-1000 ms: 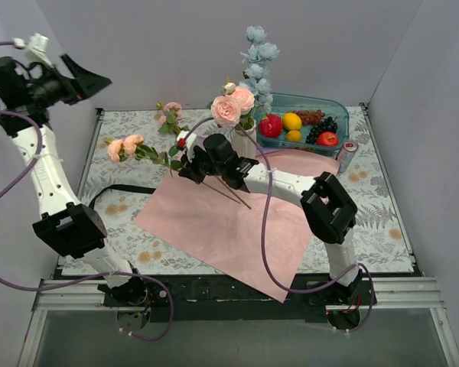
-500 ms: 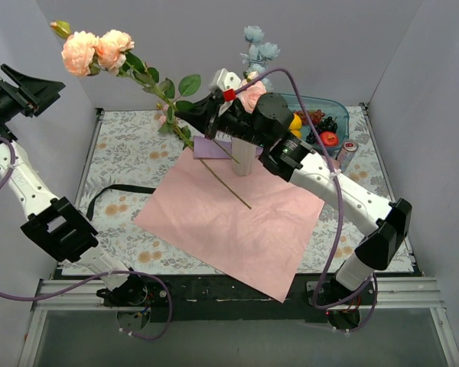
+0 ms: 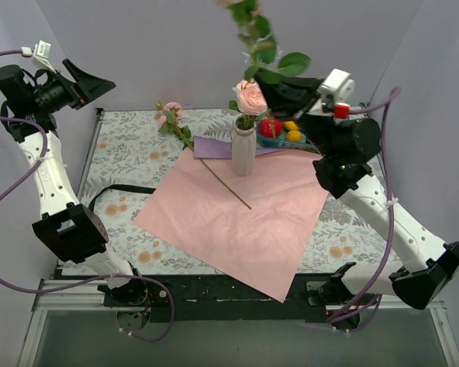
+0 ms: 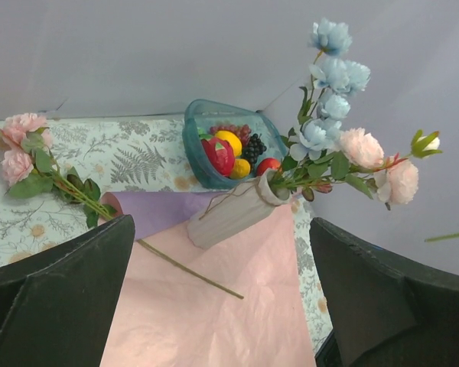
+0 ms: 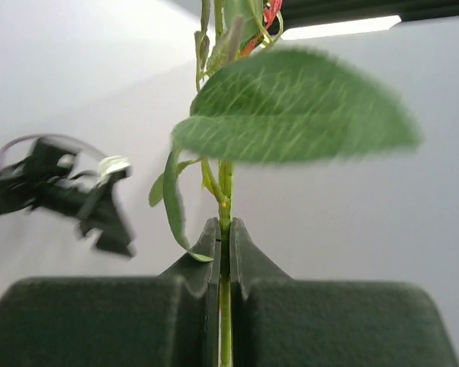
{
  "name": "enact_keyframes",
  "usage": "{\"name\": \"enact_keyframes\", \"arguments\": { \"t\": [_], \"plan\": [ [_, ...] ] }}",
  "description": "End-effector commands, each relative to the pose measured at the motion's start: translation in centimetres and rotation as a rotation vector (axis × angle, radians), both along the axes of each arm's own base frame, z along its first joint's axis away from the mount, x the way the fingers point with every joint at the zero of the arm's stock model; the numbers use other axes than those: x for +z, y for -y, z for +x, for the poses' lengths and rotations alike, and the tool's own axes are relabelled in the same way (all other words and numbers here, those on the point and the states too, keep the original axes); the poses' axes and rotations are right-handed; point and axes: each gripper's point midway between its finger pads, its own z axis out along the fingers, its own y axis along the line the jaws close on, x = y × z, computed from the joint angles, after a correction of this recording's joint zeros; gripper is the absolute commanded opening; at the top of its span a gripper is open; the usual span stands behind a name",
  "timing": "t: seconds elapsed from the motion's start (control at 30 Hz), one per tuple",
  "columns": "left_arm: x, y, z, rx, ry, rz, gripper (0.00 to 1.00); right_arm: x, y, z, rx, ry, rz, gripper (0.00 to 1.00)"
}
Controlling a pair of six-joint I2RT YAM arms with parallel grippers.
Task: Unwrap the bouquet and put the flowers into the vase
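Note:
My right gripper (image 3: 279, 90) is raised high above the vase (image 3: 243, 151) and is shut on a leafy green flower stem (image 3: 254, 34). The stem runs up out of the top view, and in the right wrist view this stem (image 5: 225, 199) is pinched between the closed fingers. The white ribbed vase (image 4: 228, 219) holds pink roses (image 4: 365, 147) and pale blue blooms (image 4: 330, 73). Another pink flower (image 3: 169, 113) lies on the table, its stem (image 3: 223, 183) across the opened pink wrapping paper (image 3: 237, 225). My left gripper (image 3: 88, 79) hangs open and empty high at the far left.
A purple sheet (image 3: 213, 147) lies beside the vase. A black ribbon (image 3: 115, 189) lies left of the pink paper. The teal fruit bowl (image 4: 195, 141) stands behind the vase, largely hidden by my right arm in the top view. Grey walls close in three sides.
My right gripper has carried the flower stem up off the table and swung it right, above the vase, and its blooms have left the top view. The left arm shifted slightly, still open.

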Motion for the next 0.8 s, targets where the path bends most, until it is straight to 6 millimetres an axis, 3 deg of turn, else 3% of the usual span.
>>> {"name": "enact_keyframes", "arguments": {
  "t": [0.0,0.03,0.07,0.13,0.27,0.37,0.47,0.77],
  "plan": [
    [-0.4,1.0,1.0,0.049,-0.006,0.064,0.98,4.5,10.4,0.1,-0.198,0.212,0.441,0.01],
    [-0.5,1.2,1.2,0.048,-0.005,0.071,0.98,3.7,10.9,1.0,-0.199,0.197,0.468,0.01],
    [-0.6,1.5,1.3,0.04,-0.01,0.07,0.98,4.1,12.4,1.0,-0.207,0.256,0.512,0.01],
    [-0.8,1.8,1.4,0.035,-0.013,0.072,0.98,2.8,12.1,2.9,-0.174,0.235,0.531,0.01],
    [-1.1,1.9,1.4,0.026,-0.011,0.089,0.98,0.9,13.9,6.2,-0.147,0.206,0.625,0.01],
    [-1.4,1.9,1.5,0.016,-0.018,0.102,0.98,-0.1,14.6,7.1,-0.119,0.213,0.656,0.01],
    [-1.7,2.0,1.7,-0.001,-0.027,0.099,0.98,-2.4,14.2,9.3,-0.092,0.177,0.653,0.01],
    [-2.0,1.9,2.0,-0.026,-0.034,0.099,0.98,-3.3,12.7,10.1,-0.011,0.228,0.63,0.01]
  ]
}}
